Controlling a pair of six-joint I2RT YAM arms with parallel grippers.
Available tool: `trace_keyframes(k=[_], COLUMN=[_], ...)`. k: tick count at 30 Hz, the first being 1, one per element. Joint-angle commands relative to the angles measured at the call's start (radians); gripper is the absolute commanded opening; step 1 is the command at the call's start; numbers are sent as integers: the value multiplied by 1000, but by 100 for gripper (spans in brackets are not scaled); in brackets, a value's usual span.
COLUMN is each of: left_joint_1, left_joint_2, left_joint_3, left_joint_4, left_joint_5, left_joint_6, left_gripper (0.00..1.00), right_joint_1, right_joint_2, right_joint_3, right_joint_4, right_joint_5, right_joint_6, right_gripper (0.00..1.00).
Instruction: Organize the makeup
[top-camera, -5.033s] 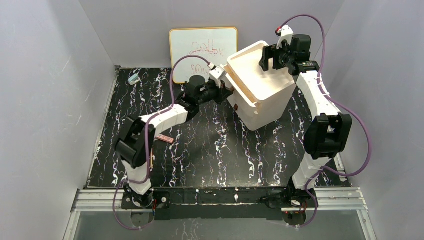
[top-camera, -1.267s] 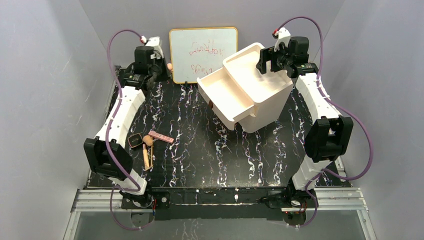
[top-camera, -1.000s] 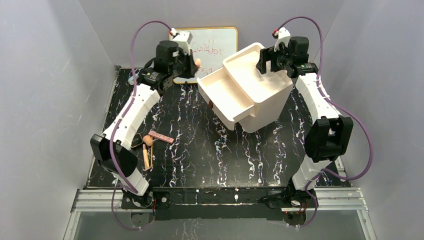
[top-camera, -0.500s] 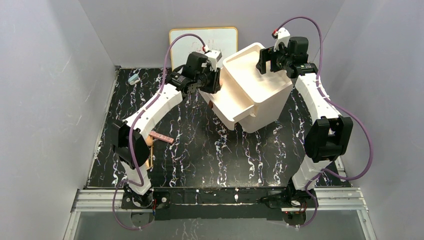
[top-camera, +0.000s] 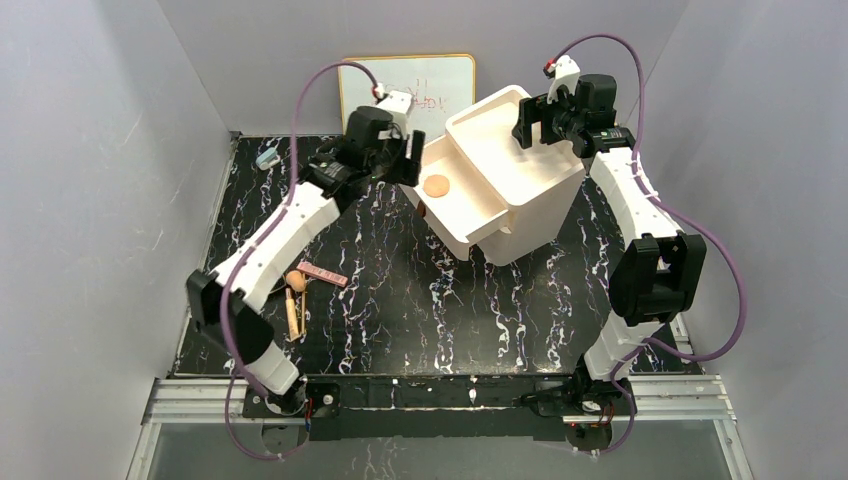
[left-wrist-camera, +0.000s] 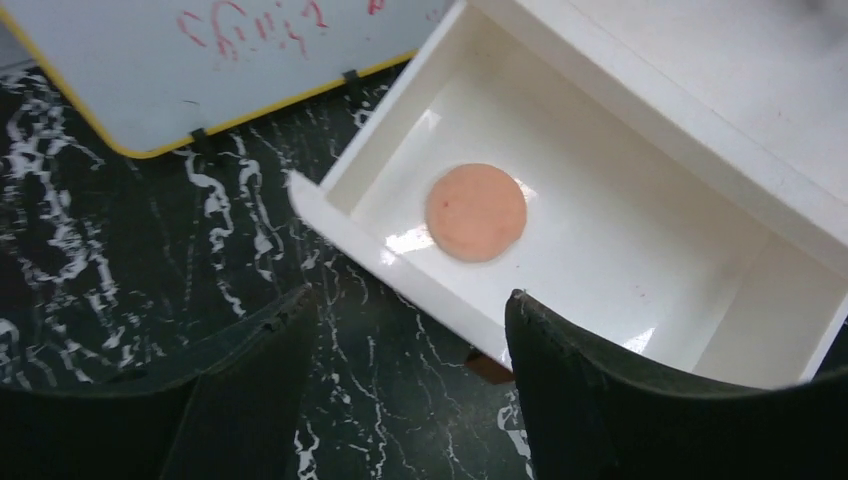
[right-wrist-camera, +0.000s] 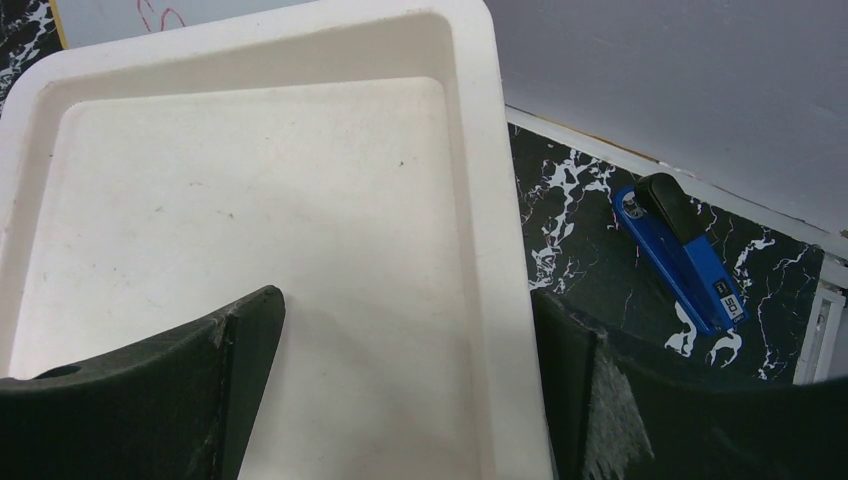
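A round peach puff (top-camera: 436, 185) lies flat on the floor of the open drawer (top-camera: 470, 222) of the white drawer unit (top-camera: 535, 185). My left gripper (top-camera: 398, 160) hovers open over the drawer's front left corner; in the left wrist view the puff (left-wrist-camera: 476, 212) lies free beyond the empty left gripper (left-wrist-camera: 410, 330). More makeup lies at the table's left: a pink palette (top-camera: 322, 274) and a wooden-handled brush (top-camera: 292, 315). My right gripper (top-camera: 545, 118) stands open over the unit's top tray (right-wrist-camera: 250, 200), its fingers either side of the tray's right rim.
A whiteboard (top-camera: 445, 75) leans on the back wall behind the drawer. A small pale-blue object (top-camera: 266, 158) sits at the back left. A blue object (right-wrist-camera: 680, 250) lies on the table to the right of the unit.
My left arm swung from the back left to the drawer with the puff, opened, and drew back a little; the puff now lies in the drawer. The right arm has not moved.
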Motion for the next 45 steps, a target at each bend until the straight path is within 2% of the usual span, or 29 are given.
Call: trace_keyframes(k=[1, 6, 9, 11, 15, 21, 32, 39, 45], left_joint_1=[29, 167, 276, 355, 435, 497, 554, 588, 646], left_joint_2=[-207, -304, -346, -371, -439, -509, -444, -386, -364], left_joint_3=[-25, -160, -282, -376, -571, -734, -861, -895, -913], left_joint_4=[-84, -202, -266, -286, -261, -244, -131, -69, -49], left_joint_5=[-237, -230, -255, -227, -168, -146, -63, -20, -37], left_joint_6=[60, 20, -72, -127, -233, -295, -292, -277, -238], left_gripper=[69, 69, 58, 56, 60, 61, 62, 50, 49], right_joint_1=[6, 8, 7, 7, 8, 8, 9, 10, 9], right_joint_2=[-8, 8, 4, 1, 5, -2, -2, -6, -3], right_joint_3=[-41, -27, -31, -35, -32, -42, -39, -40, -37], right_joint_4=[-43, -48, -42, -38, -43, -38, -41, -44, -44], right_joint_5=[-3, -15, -18, -25, -26, -21, -24, -21, -19], right_joint_6=[7, 14, 16, 20, 21, 18, 18, 16, 16], right_gripper=[99, 99, 99, 99, 99, 99, 99, 99, 99])
